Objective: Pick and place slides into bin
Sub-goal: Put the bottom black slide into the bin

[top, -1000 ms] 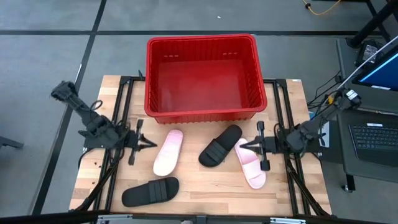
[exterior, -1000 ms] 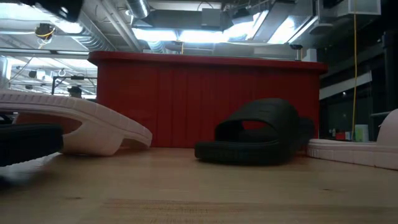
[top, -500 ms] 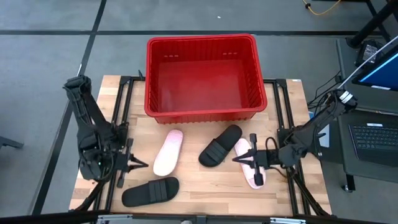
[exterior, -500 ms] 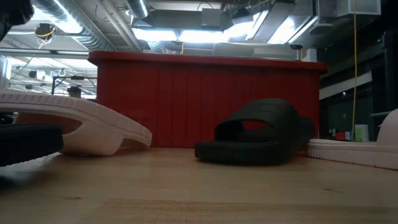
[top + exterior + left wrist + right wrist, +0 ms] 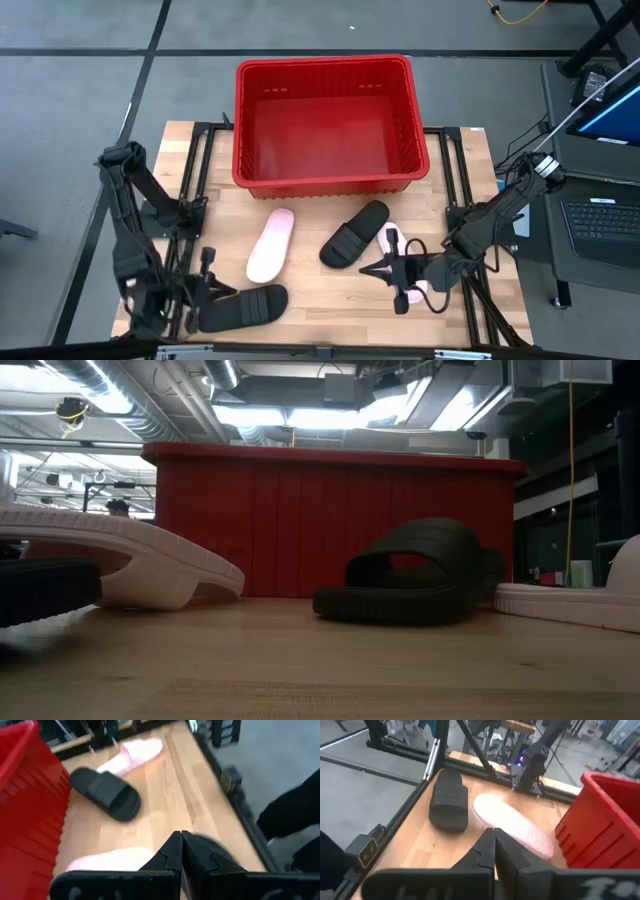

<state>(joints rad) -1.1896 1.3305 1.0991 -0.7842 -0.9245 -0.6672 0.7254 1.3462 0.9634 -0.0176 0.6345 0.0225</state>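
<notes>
The red bin stands at the table's far middle. Its floor shows no slides. Four slides lie on the table. One pink slide and one black slide lie in front of the bin. A second black slide lies near the front left. A second pink slide lies mostly under my right arm. My left gripper is shut, well above the front-left black slide's left end. My right gripper is shut above the right pink slide. Neither gripper holds anything.
Black frame rails run along both sides of the wooden table. A laptop sits beyond the right edge. Bare wood lies along the near edge between the front-left black slide and the right pink slide.
My left gripper has gone toward the table's near edge, ending well above the front-left black slide. My right gripper has gone toward the near edge and a little left, over the right pink slide. Both stay shut. No slide has moved.
</notes>
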